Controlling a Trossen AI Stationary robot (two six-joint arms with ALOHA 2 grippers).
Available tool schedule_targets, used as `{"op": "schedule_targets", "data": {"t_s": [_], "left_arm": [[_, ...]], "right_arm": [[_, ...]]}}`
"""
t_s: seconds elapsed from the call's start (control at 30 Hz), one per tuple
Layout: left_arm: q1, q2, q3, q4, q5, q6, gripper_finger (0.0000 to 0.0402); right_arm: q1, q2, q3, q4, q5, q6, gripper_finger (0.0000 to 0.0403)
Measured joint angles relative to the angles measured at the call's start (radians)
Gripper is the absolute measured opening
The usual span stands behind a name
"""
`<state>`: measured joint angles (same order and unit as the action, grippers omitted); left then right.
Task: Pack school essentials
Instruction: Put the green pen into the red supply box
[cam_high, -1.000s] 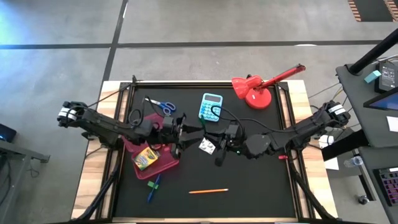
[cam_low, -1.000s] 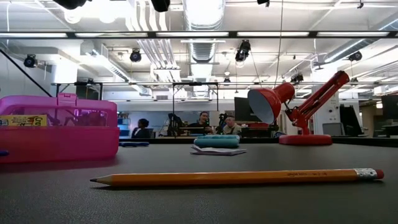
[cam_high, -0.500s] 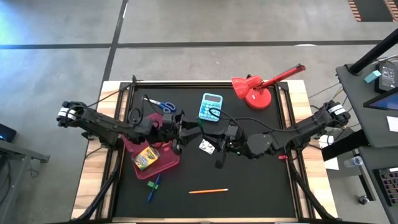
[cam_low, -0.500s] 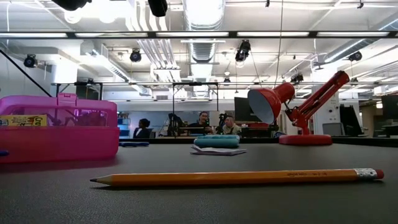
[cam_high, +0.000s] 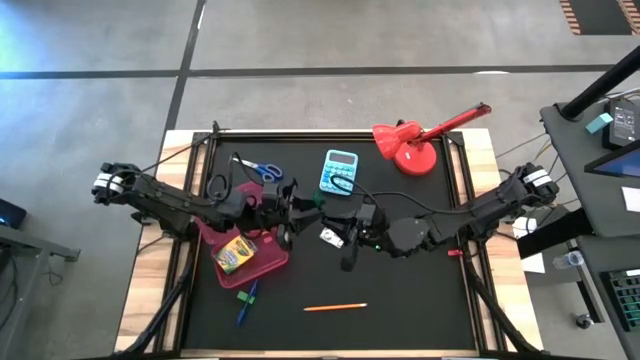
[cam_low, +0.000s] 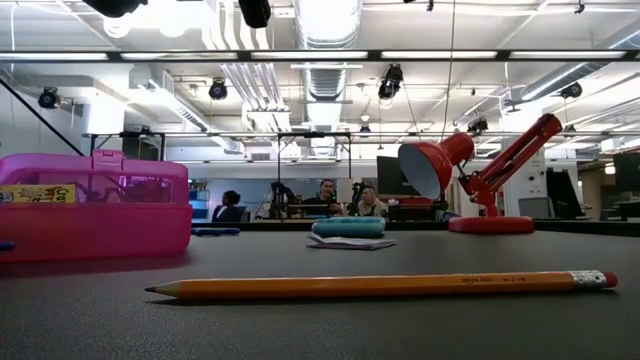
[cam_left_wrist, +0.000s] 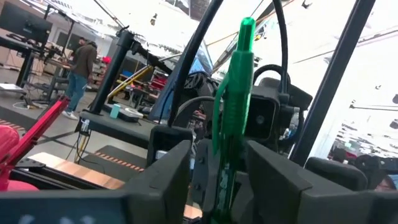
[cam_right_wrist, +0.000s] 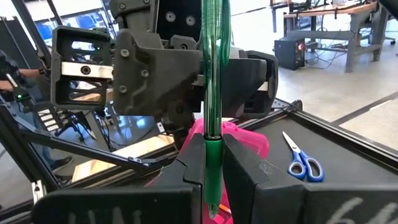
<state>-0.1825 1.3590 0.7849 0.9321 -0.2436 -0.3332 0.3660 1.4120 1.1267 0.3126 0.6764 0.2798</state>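
Meeting mid-table, both pincers, left (cam_left_wrist: 214, 180) and right (cam_right_wrist: 213, 171), flank the green pen (cam_right_wrist: 211, 74).

green pen (cam_right_wrist: 211, 93): glossy translucent plastic. pink case (cam_low: 95, 215): translucent glossy plastic. pencil (cam_low: 380, 287): painted wood, metal ferrule. table mat (cam_high: 400, 290): matt black. lamp (cam_low: 470, 175): glossy red.

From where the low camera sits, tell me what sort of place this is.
Probably an open robotics lab or workshop: exposed ceiling ducts with hung lights, people seated at desks behind the table, and workbenches carrying equipment on a concrete floor.
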Motion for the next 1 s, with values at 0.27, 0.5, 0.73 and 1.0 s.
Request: {"op": "schedule_targets", "data": {"t_s": [0.27, 0.5, 0.73, 1.0], "left_arm": [[0.003, 0.000, -0.002, 0.003, 0.007, 0.009, 0.0030], [0.005, 0.000, -0.002, -0.003, 0.007, 0.010, 0.0021], [0.006, 0.000, -0.004, 0.004, 0.008, 0.008, 0.0023], [0.010, -0.020, -0.003, -0.166, 0.023, -0.018, 0.0023]], "right_arm": [[-0.001, 0.000, 0.008, -0.004, 0.005, 0.000, 0.0024], [0.000, 0.000, 0.010, -0.026, 0.005, 0.044, 0.0027], [0.000, -0.016, 0.029, -0.183, -0.007, 0.126, 0.0107], [0.000, -0.078, 0.204, -0.808, -0.121, 0.374, 0.0196]]}}
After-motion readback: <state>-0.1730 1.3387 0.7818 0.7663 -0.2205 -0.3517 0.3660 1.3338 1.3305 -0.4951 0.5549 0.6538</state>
